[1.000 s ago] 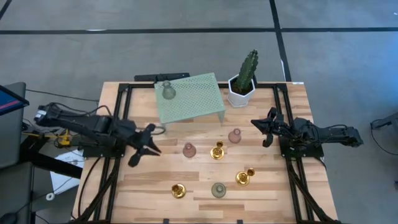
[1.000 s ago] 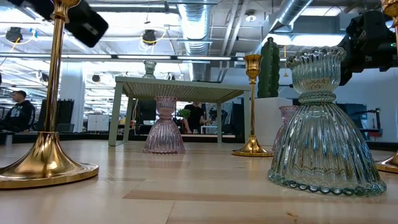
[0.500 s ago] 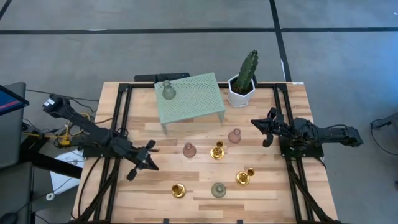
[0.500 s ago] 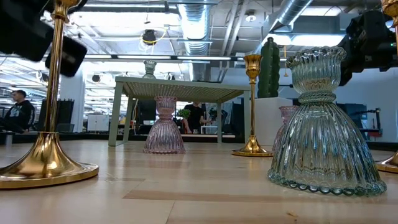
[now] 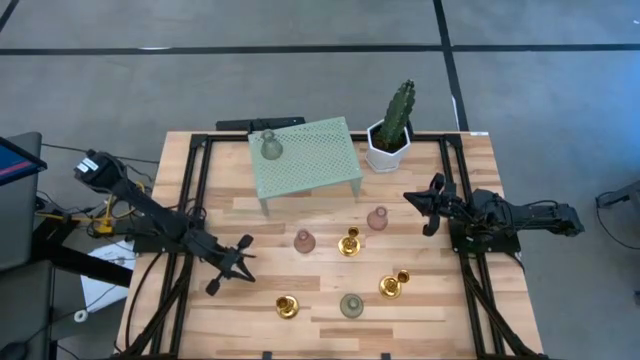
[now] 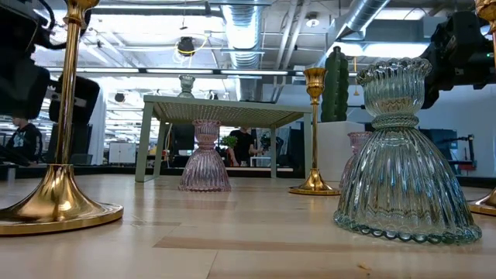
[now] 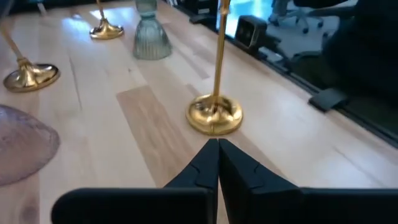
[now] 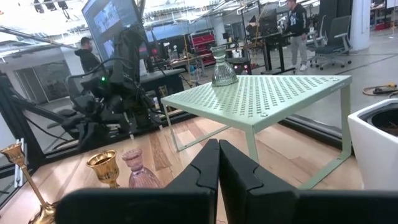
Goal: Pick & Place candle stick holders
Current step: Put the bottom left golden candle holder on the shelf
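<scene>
Seven candle stick holders are showing from above, though not all are showing whole from counter height: there the gold one (image 6: pixel 58 194) at the near corner is cut off at the top, and the grey-green one (image 6: pixel 403 155) is hiding most of a pink one behind it. No readable writing is showing anywhere.

Stretching low over the counter (image 5: pixel 250 320), the left gripper (image 5: pixel 238 262) is pointing its clenched, empty fingers (image 7: pixel 208 162) at the round foot of a gold holder (image 7: pixel 214 112) standing just ahead of the tips, not touching it. Farther beyond the tips another grey-green holder base (image 7: pixel 151 40) and a second gold foot (image 7: pixel 106 30) are standing; to one side of the fingers a pink holder (image 7: pixel 22 146) is partly cropped.

Reaching in from the counter's right edge, the right gripper (image 5: pixel 432 203) is hovering with its fingers (image 8: pixel 211 168) pressed together, holding nothing. Ahead of them a gold cup-topped holder (image 8: pixel 102 167) and a pink one (image 8: pixel 138 171) are standing close together, and a grey-green holder (image 8: pixel 222 70) is sitting on the perforated green stand (image 8: pixel 261 99). The white pot (image 8: pixel 379 143) is only partly visible.
</scene>
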